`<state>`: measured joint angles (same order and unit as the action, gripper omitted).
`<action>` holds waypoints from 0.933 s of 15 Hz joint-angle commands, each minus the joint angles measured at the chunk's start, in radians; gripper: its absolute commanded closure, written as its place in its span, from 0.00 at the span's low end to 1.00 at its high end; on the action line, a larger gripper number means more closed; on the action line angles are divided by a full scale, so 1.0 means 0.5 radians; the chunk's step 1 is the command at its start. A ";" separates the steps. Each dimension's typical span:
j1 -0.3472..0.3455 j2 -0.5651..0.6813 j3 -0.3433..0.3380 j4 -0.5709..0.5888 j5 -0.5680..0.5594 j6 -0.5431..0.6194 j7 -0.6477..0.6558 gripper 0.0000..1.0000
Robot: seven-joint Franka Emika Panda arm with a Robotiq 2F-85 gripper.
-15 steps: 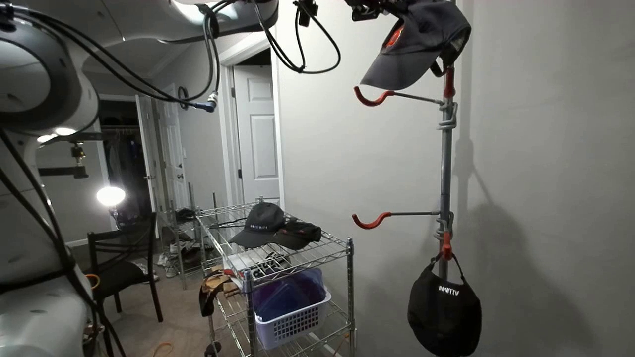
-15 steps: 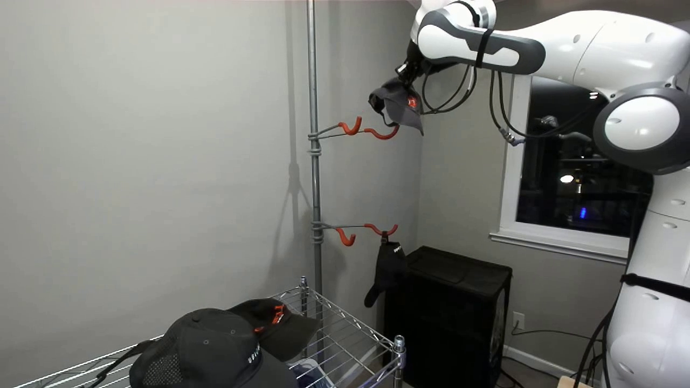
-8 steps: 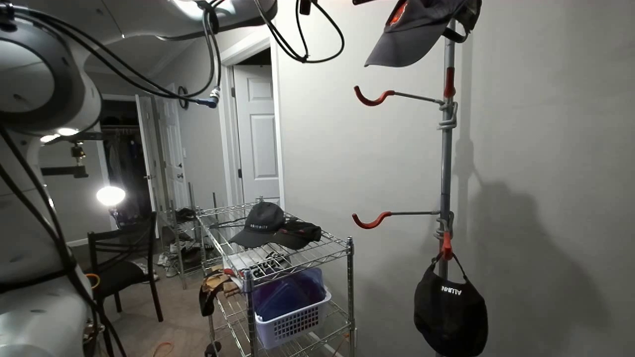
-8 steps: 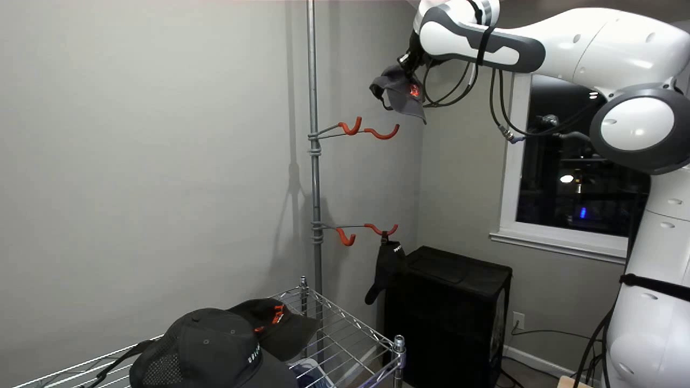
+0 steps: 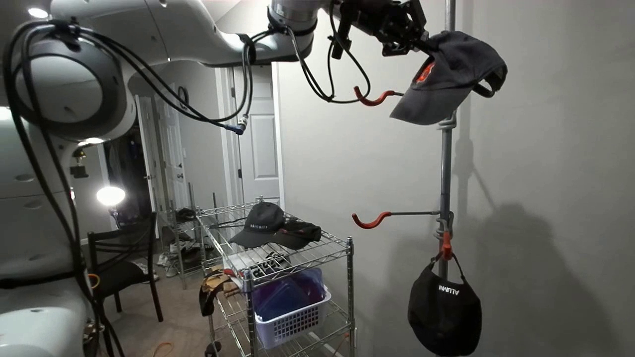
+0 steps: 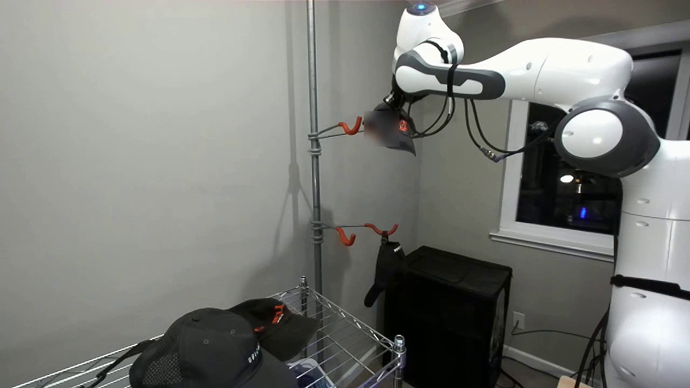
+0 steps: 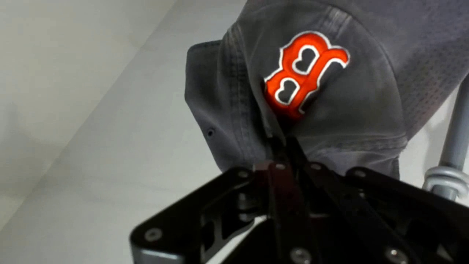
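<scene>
Atop wire rack (image 5: 350, 277): lettered cap (image 5: 264, 219) beside red-marked cap (image 6: 288, 333).

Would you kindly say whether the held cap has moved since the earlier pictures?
Yes, the cap is lower: in an exterior view its brim, above the upper red hook half a second ago, now reaches below it.

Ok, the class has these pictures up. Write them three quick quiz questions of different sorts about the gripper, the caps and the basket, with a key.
1. Short answer: which letter shows on the front of the gray cap that the gripper holds?
2. True or false: a black cap hangs from a lower red hook.
3. Multiple choice: where does the pale basket sit? A) on the chair; B) on the window sill; C) inside the wire rack.

Key:
1. B, red with white edging.
2. True.
3. C.
</scene>
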<state>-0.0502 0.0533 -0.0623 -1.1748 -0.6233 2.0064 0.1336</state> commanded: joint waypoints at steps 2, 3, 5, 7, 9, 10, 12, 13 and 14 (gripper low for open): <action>-0.005 0.002 -0.003 -0.051 0.016 -0.040 -0.134 0.98; -0.005 -0.004 -0.001 -0.052 0.038 -0.049 -0.146 0.96; -0.002 -0.005 0.002 -0.044 0.050 -0.057 -0.176 0.70; 0.001 -0.019 0.004 -0.046 0.066 -0.053 -0.207 0.58; 0.003 -0.035 0.006 -0.050 0.092 -0.045 -0.235 0.45; 0.004 -0.043 0.008 -0.049 0.102 -0.046 -0.250 0.40; 0.008 -0.060 0.011 -0.052 0.126 -0.043 -0.276 0.27; 0.011 -0.069 0.015 -0.055 0.142 -0.039 -0.289 0.19; 0.014 -0.087 0.021 -0.063 0.165 -0.033 -0.305 0.14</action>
<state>-0.0455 0.0438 -0.0583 -1.1845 -0.5825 1.9919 0.0366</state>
